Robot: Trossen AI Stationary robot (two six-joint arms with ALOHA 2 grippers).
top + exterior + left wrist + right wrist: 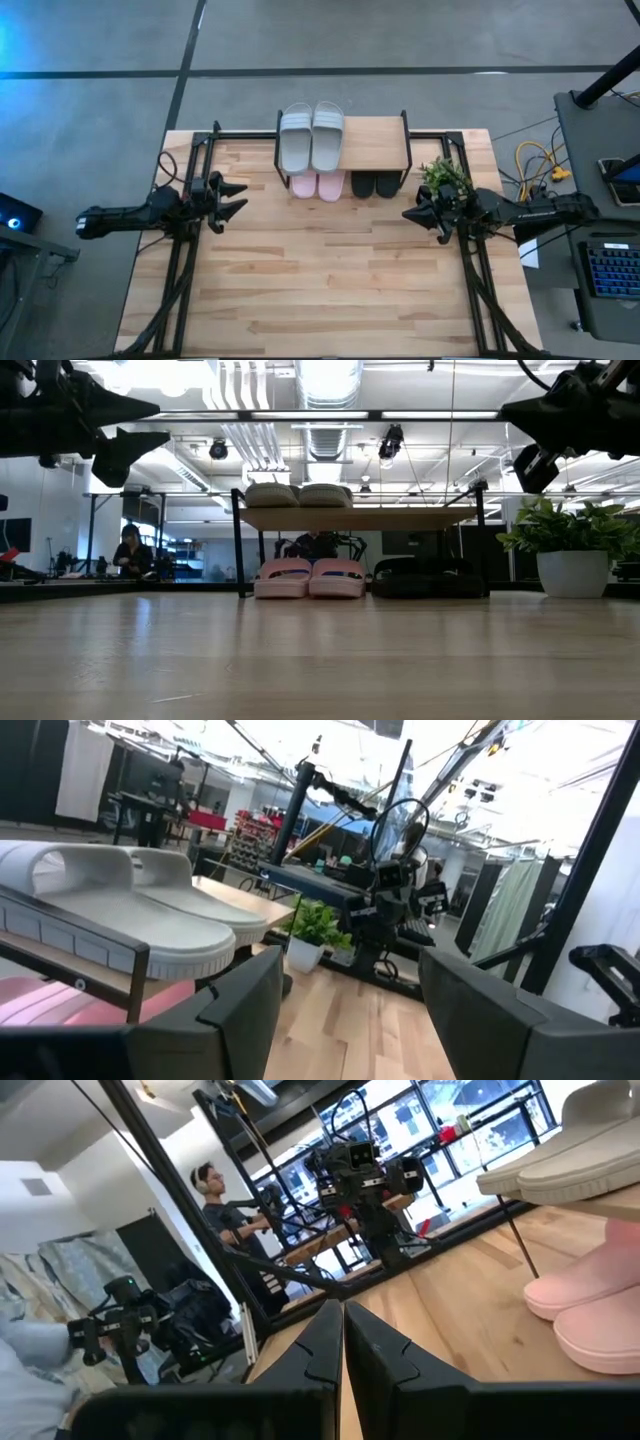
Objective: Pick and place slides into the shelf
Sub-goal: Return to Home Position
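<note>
Left pincer [238, 199]: well left of the shelf [375, 146], raised clear of the wooden surface [330, 285], tips pointing toward the shelf. Its fingers [240, 1010] stand partly open, with nothing between them.

Background, low view: a person [128, 550] is in the room beyond the shelf's left side, far off.

Shelf: at the far edge of the surface, between the two arms.

Grey-green slides [311, 137]: both on the plank top, on the shelf's left half, side by side and touching. The right half of the plank is bare.

Pale pink slides [318, 184]: on the surface under the shelf, directly below the grey-green pair and side by side. Their ends show past the plank's near edge.

Black slides [374, 185]: also under the shelf, just right of the pink pair, below the bare half of the plank.

Potted plant [445, 176]: white pot, just beside the shelf's right legs.

Right pincer [408, 213]: right of the shelf and near the plant, raised off the surface. Its fingers are pressed together — the wrist view shows no gap, and nothing is held.
</note>
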